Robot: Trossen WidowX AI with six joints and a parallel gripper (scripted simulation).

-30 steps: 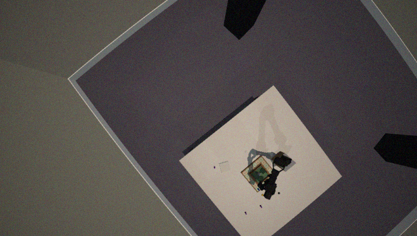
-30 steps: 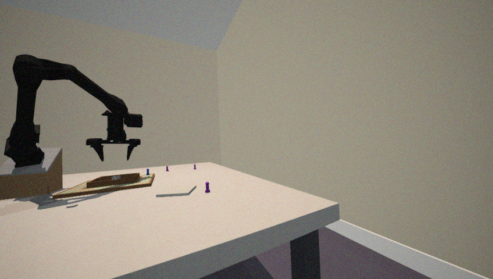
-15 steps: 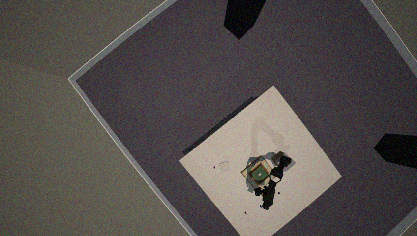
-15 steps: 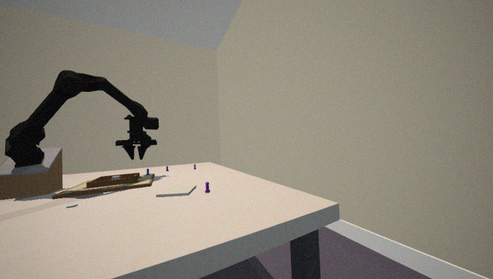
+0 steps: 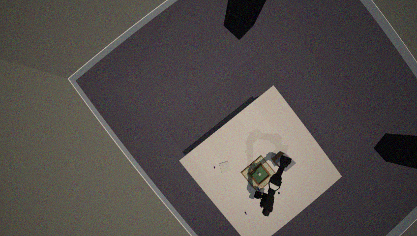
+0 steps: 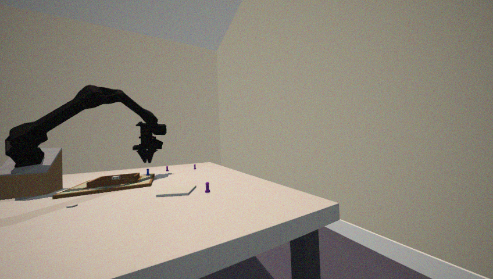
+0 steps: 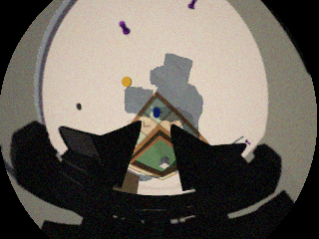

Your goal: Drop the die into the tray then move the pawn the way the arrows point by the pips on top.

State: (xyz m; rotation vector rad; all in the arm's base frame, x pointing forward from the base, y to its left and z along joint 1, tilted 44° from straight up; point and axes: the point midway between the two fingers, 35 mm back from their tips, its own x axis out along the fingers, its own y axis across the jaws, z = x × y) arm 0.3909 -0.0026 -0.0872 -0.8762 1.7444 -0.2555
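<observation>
The blue pawn [image 5: 258, 189] [image 6: 147, 171] [image 7: 157, 112] stands upright at a corner of the board [image 5: 250, 163] [image 6: 103, 191] [image 7: 175, 113]. The white die [image 5: 259, 174] [image 6: 115, 178] [image 7: 164, 160] rests inside the green-floored tray [image 5: 264, 175] [image 6: 128, 178] [image 7: 152, 151]. Its top pips are too small to read. My gripper [image 6: 147, 162] [image 7: 156, 124] points down, a little above the pawn and apart from it. Its fingers are partly open with nothing between them. In the top view the arm hides the fingertips.
Purple pawns [image 6: 167, 168] [image 6: 195, 167] [image 6: 207, 187] stand on the table off the board. A yellow disc [image 7: 127, 82] lies near the pawn's corner, and a small dark piece [image 5: 279, 192] [image 7: 79, 107] lies farther out. A thin pale plate [image 5: 223, 166] [image 6: 176, 192] lies beyond the board.
</observation>
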